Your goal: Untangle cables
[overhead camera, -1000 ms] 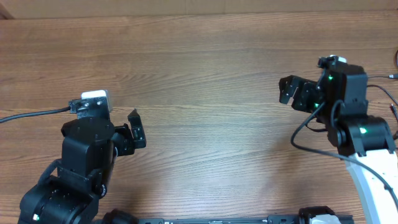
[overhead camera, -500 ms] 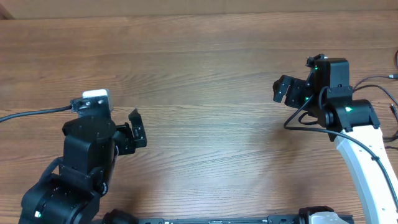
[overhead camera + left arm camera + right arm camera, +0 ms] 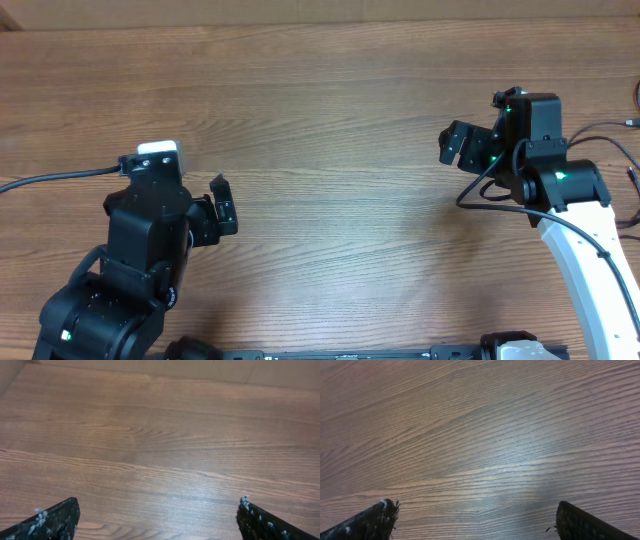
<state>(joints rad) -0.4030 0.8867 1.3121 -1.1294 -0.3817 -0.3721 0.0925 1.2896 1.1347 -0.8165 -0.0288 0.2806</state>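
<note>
Only bits of the thin black cables show, at the overhead view's far right edge: one metal-tipped plug end (image 3: 629, 122) and another end (image 3: 631, 173) lower down. The rest runs out of view. My left gripper (image 3: 222, 206) is open and empty over bare wood at the left; the left wrist view shows its fingers (image 3: 157, 520) wide apart with only wood between them. My right gripper (image 3: 453, 146) is open and empty, pointing left, well left of the cable ends. The right wrist view shows its fingers (image 3: 475, 516) wide apart over bare wood.
The wooden table (image 3: 330, 120) fills the view. A thicker black cable (image 3: 50, 181) runs from the left arm off the left edge. The right arm's own cable (image 3: 478, 190) loops beside its wrist. The arm bases stand along the front edge.
My right arm swung and its gripper moved a little left and down, then held still. My left arm shifted slightly right. Both grippers stayed open.
</note>
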